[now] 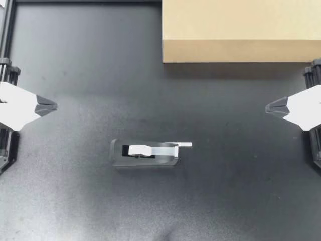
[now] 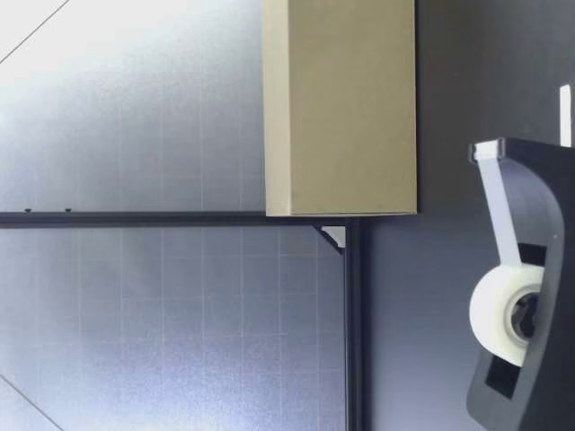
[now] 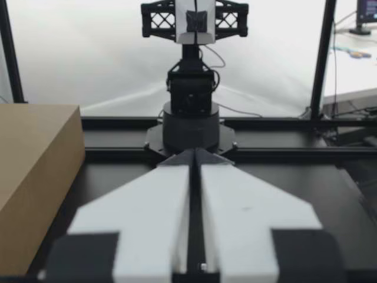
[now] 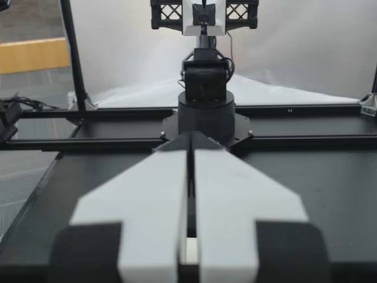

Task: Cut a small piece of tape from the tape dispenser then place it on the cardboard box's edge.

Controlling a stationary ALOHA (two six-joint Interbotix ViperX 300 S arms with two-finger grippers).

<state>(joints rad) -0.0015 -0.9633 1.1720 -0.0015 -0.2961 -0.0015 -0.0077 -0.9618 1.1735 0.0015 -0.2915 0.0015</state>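
Task not begun: left gripper (image 1: 54, 106) and right gripper (image 1: 268, 107), fingers closed and seemingly empty, rest well apart from dispenser (image 1: 145, 155); tape (image 1: 183, 144) uncut, box (image 1: 241, 30) untaped.

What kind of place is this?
Likely a robotics lab bench: my left gripper and right gripper flank a black table holding a tape dispenser and a box.

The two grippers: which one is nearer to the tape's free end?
My right gripper; the tape's free end sticks out of the dispenser toward that side.
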